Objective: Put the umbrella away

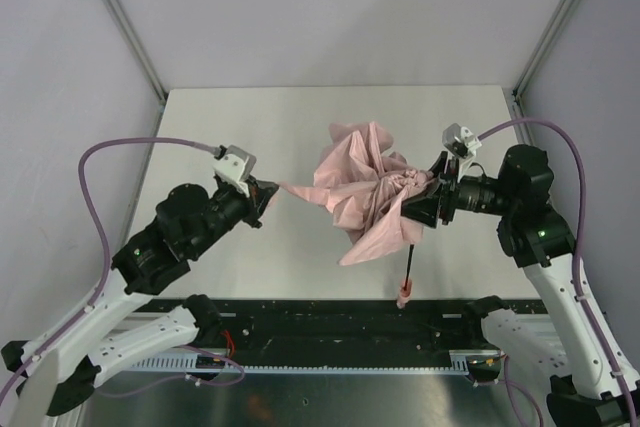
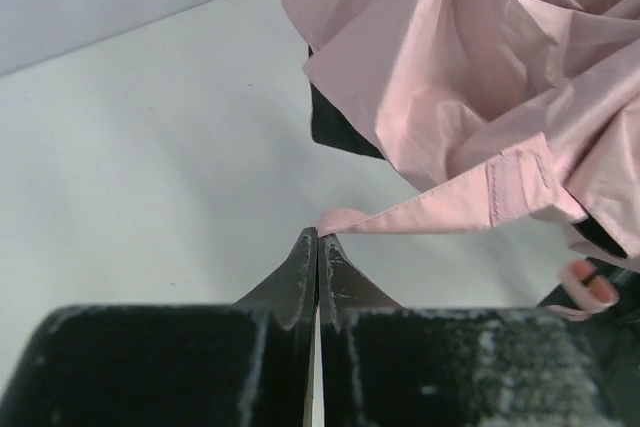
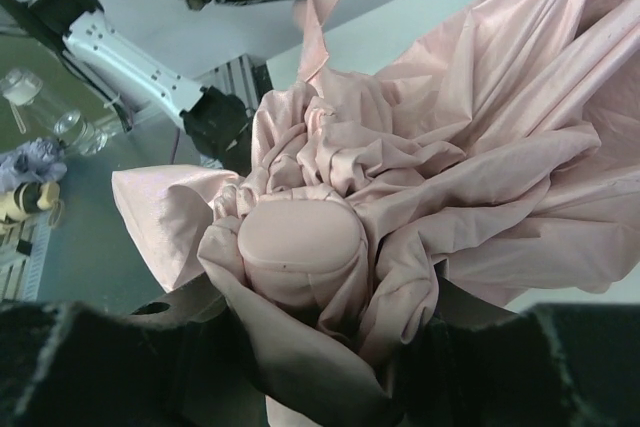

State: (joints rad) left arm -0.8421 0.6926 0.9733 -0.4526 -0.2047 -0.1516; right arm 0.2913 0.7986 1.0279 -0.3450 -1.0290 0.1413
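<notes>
Top view, umbrella: the umbrella [image 1: 365, 182] is held up, crumpled, over mid-table between the two arms. Its black shaft [image 1: 410, 262] and handle [image 1: 403, 295] point toward the near edge.
Top view, left claw: the left claw [image 1: 270, 197] is pinched together on the tip of the strap [image 1: 300, 190], which runs right to the cloth.
Top view, right claw: the right claw [image 1: 425, 202] is pressed into the right side of the bundle.
Left wrist view: both fingers [image 2: 300, 267] meet on the strap's end. A fastening patch [image 2: 515, 187] sits further along the strap, and the pink cloth hangs ahead and to the right over the table [image 2: 150, 147].
Right wrist view: the round cap [image 3: 300, 247], wrapped in gathered cloth, sits between this claw's fingers. Folds hide the contact, so it only seems clamped on the bundle.
Step in hand: probably winding the strap round the cloth.
Doing it well: keep the strap taut, hold the bundle steady, gather loose folds first, and land the patch flat.
</notes>
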